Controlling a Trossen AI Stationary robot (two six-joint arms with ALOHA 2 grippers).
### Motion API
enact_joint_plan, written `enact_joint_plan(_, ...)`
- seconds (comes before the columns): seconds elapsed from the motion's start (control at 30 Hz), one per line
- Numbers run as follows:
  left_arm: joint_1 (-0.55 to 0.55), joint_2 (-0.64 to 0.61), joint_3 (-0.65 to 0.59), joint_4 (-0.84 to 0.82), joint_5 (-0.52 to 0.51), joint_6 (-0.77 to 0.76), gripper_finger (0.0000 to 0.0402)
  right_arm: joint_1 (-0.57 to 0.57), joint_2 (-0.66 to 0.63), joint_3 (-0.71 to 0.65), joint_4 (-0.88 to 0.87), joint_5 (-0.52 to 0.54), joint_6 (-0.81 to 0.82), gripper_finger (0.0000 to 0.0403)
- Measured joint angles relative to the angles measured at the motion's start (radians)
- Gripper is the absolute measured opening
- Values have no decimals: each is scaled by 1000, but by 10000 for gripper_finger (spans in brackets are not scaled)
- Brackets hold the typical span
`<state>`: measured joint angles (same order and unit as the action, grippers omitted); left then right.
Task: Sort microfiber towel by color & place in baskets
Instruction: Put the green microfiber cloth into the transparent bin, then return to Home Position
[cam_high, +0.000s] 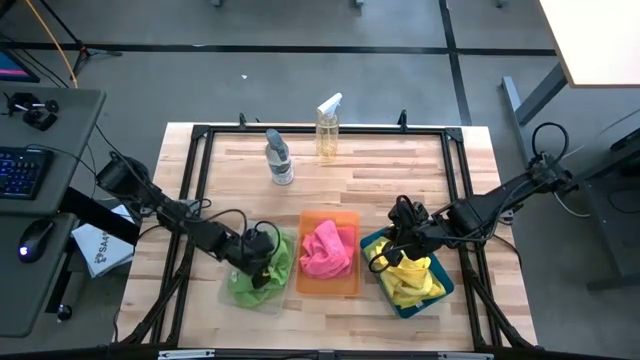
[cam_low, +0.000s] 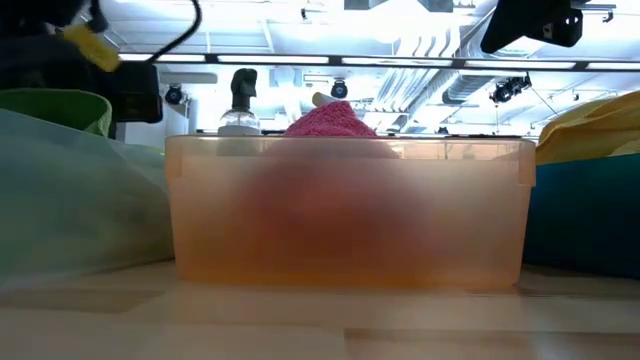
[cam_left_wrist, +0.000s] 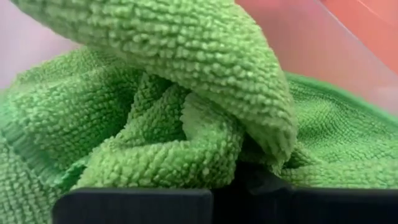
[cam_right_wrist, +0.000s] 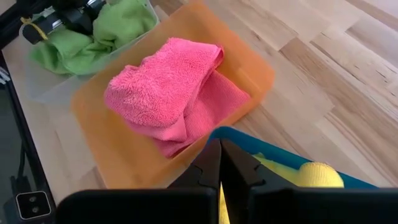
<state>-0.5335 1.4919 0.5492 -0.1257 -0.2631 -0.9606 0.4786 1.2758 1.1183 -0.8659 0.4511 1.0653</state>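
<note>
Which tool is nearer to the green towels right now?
Left. The left tool is down among the green towels in the clear basket. The right tool is over the teal basket with the yellow towels, beyond the orange basket.

Lime green towels (cam_high: 262, 268), nubby looped pile, in the clear basket (cam_high: 237, 293). Hot pink towels (cam_high: 327, 250) in the translucent orange basket (cam_high: 329, 285). Bright yellow towels (cam_high: 412, 276) in the teal-blue basket (cam_high: 400, 303). Worktop (cam_high: 380, 180): pale wood planks, black frame. Both hands dark: left hand (cam_high: 262, 262), right hand (cam_high: 397, 243).
</note>
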Motion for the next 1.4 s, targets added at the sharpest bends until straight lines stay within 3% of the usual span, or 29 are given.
enact_joint_plan(0.37, 101, -277, 73, -136, 47, 225, 0, 0, -1, 0, 24, 0, -32, 0)
enact_joint_plan(0.7, 194, -562, 78, -144, 34, 392, 0, 0, -3, 0, 41, 10, -64, 0)
enact_joint_plan(0.9, 228, -716, 76, -133, -13, 587, 0, -3, -8, 0, 98, 12, -93, 0)
enact_joint_plan(1.13, 310, -890, -145, 148, -29, 693, 0, -41, -9, 0, 166, 13, -160, 0)
enact_joint_plan(1.4, 411, -1045, -488, 613, 83, 588, 0, -105, -20, 0, 270, -33, -212, 0)
